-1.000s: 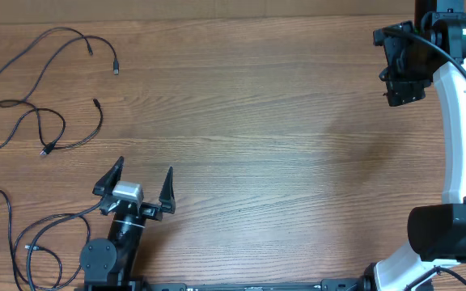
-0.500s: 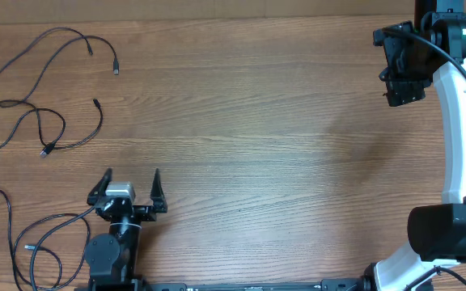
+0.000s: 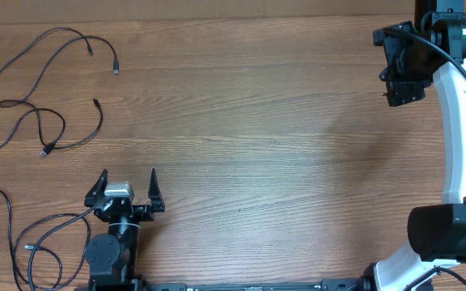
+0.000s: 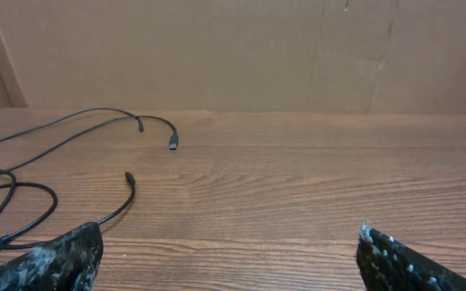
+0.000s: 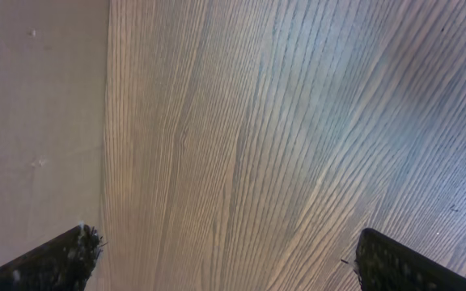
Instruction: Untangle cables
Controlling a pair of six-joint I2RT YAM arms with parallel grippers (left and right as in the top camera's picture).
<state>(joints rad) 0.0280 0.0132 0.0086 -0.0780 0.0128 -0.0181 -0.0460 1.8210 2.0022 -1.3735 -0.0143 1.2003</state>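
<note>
Thin black cables (image 3: pixel 39 113) lie as loose strands at the far left of the wooden table, with small plug ends. They also show in the left wrist view (image 4: pixel 95 174), ahead and to the left of the fingers. Another thin black cord (image 3: pixel 2 202) lies at the left edge near the front. My left gripper (image 3: pixel 126 184) is open and empty near the table's front left, well short of the cables. My right gripper (image 3: pixel 401 85) is raised at the far right back corner; in the right wrist view (image 5: pixel 225 255) its fingers are wide apart and empty.
The left arm's thicker black wires (image 3: pixel 43 242) loop beside its base at the front left. A cardboard wall (image 4: pixel 217 48) stands behind the table's far edge. The white right arm (image 3: pixel 459 137) runs along the right edge.
My left gripper has drawn back toward the front edge and turned slightly, its fingers still wide open. The right arm and the cables have not moved.
</note>
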